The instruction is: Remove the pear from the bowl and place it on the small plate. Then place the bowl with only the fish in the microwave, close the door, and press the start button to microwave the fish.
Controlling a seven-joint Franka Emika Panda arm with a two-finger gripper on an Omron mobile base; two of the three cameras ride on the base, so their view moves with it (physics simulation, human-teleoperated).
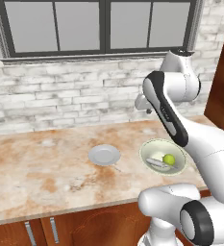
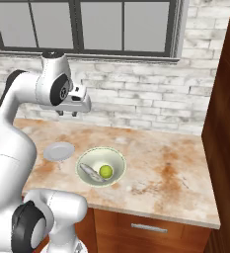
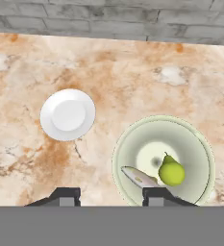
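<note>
Two dark fingertips point(image 3: 68, 194) of the gripper point(image 3: 108, 194) poke up at the bottom of the hand view, spread wide apart and holding nothing. Below them lies a counter point(image 3: 132, 81) of orange-brown and white stone, with a pale brick wall point(image 2: 136, 104) behind it and a dark-framed window point(image 1: 101, 26) above. Brown wooden cabinets point(image 2: 151, 227) sit under the counter.

On the counter rests the bowl point(image 3: 200, 144), wide, shallow and pale cream-green. Inside it sits the pear point(image 3: 171, 173), small and yellow-green, its thin stem end pointing toward the wall. Just beside the pear lies the fish point(image 3: 138, 178), slim and silver-grey, stretched slantwise across the bowl from the middle toward the near rim.

Near the bowl on its left, not touching it, sits the small plate point(image 3: 68, 114), flat, round and grey-white. The gripper hangs high above the counter, over the gap between plate and bowl.
</note>
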